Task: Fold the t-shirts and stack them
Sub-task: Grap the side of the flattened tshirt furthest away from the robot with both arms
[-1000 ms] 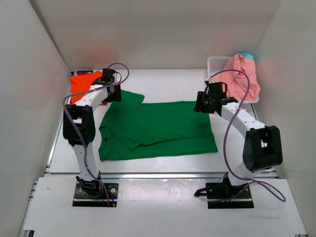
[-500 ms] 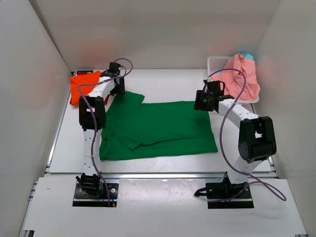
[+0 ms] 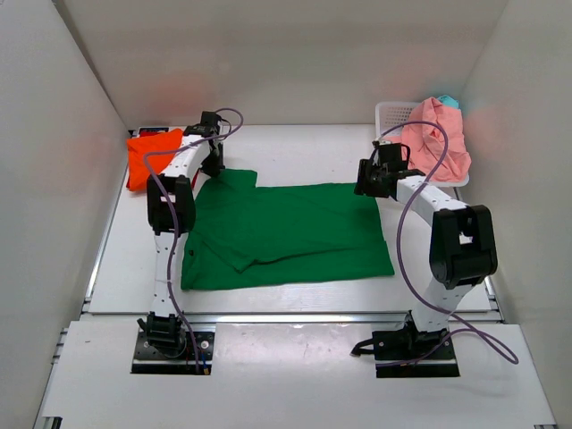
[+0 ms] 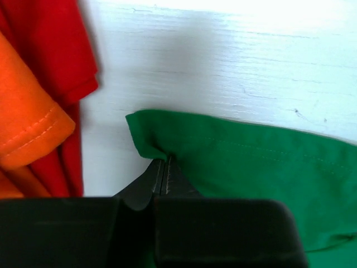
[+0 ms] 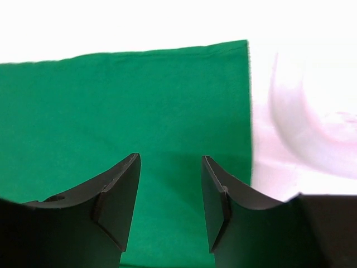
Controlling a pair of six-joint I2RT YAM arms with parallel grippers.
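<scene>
top external view: the dark green t-shirt lies flat mid-table, its long axis running from 9 to 3 o'clock.
left gripper: fingers pressed together on a small pinch of the green sleeve edge, at the shirt's 11 o'clock corner.
right gripper: fingers spread apart, holding nothing, over the shirt's 1 o'clock corner, the cloth's side edge just outside them.
key relation: each arm has one far corner; the fold probably goes toward 6 o'clock, once the right one grips.
neighbours: orange t-shirt and red t-shirt lie at 9 o'clock of the pinch, apart from it; salmon pink t-shirt drapes the white basket at 2 o'clock.
risk: the lifted sleeve could brush the orange pile.
</scene>
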